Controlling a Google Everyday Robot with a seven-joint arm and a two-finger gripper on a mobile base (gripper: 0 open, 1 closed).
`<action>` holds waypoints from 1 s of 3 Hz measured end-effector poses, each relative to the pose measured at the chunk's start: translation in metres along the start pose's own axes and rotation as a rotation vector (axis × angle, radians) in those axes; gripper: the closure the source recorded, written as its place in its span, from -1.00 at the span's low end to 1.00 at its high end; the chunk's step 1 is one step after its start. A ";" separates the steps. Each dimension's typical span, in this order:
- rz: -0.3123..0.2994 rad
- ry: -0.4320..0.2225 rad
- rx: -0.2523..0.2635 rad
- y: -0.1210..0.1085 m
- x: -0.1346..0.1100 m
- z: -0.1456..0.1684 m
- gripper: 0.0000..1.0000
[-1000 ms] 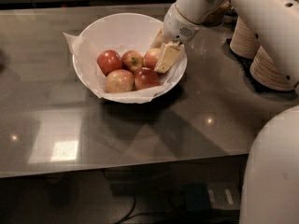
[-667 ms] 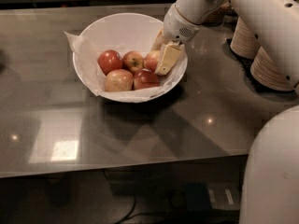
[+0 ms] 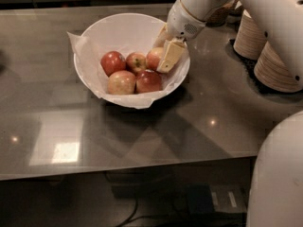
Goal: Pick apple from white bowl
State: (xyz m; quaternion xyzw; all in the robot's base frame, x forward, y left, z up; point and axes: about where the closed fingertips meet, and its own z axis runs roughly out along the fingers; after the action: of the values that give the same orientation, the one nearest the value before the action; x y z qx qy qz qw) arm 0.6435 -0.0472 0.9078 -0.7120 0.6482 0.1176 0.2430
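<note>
The white bowl (image 3: 102,30) with its crumpled paper liner sits at the middle back of the table and holds several apples. My gripper (image 3: 160,56) reaches down into the bowl's right side from the upper right. Its tan fingers (image 3: 169,56) stand on either side of the pinkish-orange apple (image 3: 152,58) at the back right of the pile and press against it. The apple rests among the others in the bowl. A deep-red apple (image 3: 148,81) and a paler apple (image 3: 121,82) lie in front of it.
Stacks of tan disposable bowls (image 3: 277,65) stand at the right edge of the grey table (image 3: 57,126), close to my arm (image 3: 265,13). Part of my white arm (image 3: 279,174) fills the lower right corner.
</note>
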 end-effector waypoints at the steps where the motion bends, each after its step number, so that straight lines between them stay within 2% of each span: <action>1: -0.011 -0.023 0.049 -0.003 -0.007 -0.026 1.00; 2: -0.021 -0.050 0.096 -0.006 -0.013 -0.053 1.00; 3: -0.058 -0.091 0.134 -0.006 -0.028 -0.081 1.00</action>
State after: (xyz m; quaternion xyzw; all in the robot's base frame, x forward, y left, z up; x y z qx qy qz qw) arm 0.6339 -0.0631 0.9919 -0.7066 0.6218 0.0991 0.3229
